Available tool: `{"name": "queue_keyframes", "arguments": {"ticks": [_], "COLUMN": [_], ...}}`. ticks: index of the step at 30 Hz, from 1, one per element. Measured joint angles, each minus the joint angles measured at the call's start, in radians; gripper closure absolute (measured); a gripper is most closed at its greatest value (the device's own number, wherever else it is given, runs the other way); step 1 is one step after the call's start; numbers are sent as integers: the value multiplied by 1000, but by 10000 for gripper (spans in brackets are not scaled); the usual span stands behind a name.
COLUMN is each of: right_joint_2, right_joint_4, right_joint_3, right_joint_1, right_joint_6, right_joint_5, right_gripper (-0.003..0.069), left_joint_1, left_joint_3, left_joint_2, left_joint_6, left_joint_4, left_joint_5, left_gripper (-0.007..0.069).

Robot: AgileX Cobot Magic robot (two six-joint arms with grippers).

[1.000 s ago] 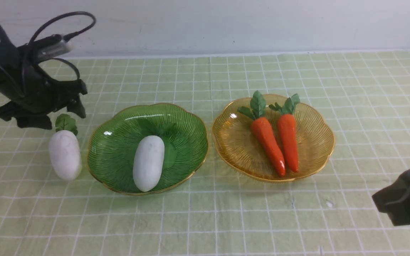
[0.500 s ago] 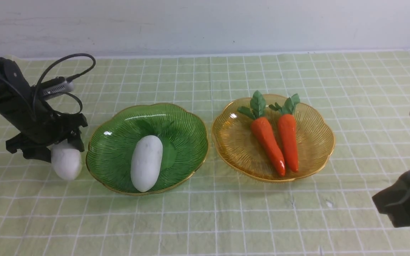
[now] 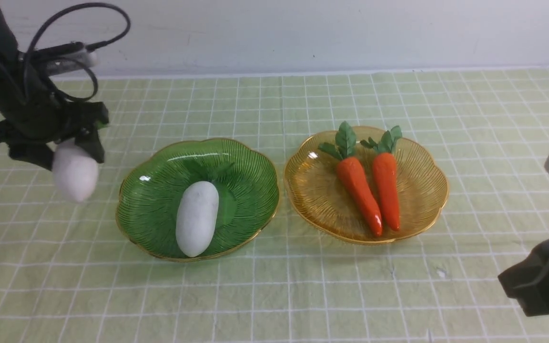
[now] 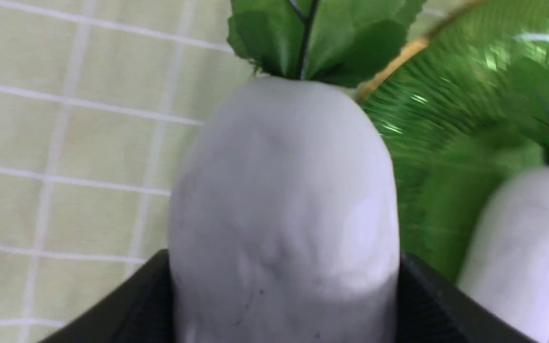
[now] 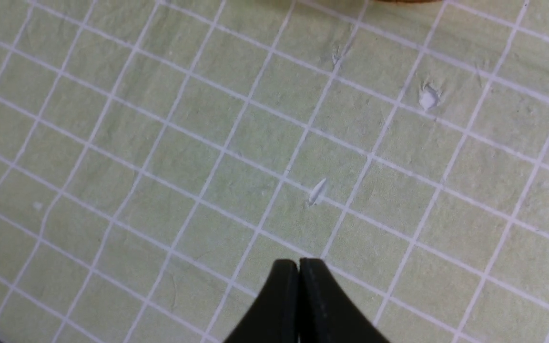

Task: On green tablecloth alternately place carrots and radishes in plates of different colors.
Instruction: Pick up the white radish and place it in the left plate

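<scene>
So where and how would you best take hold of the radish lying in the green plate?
I'd grip the radish around its thick middle, coming from above with one finger on each long side. Its plump white body lies lengthwise toward the robot, leaves at the far end, and the green plate seems to leave room on both flanks.

No readable lettering (nor any number, brand or sign) shows on anything.

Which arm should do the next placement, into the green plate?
Left, I'd say: its gripper already holds a radish beside the green plate; the right gripper is shut, beyond the amber plate.
</scene>
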Motion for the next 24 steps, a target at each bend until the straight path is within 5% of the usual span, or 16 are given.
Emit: {"name": "queue_keyframes", "arguments": {"ticks": [10,24], "right_joint_2": [0,-114], "right_joint_4": [1,0], "right_joint_3": [0,0], "right_joint_1": [0,0], "right_joint_6": [-1,34], "right_joint_5": [-4,-61], "right_gripper": [673,673], "left_joint_1": [-180,-190], "left_joint_3": [0,0], "left_joint_2": [113,110], "left_joint_6": [15,17], "left_joint_4": [-22,-18], "left_joint_5": [11,75], "left_gripper": [138,86]}}
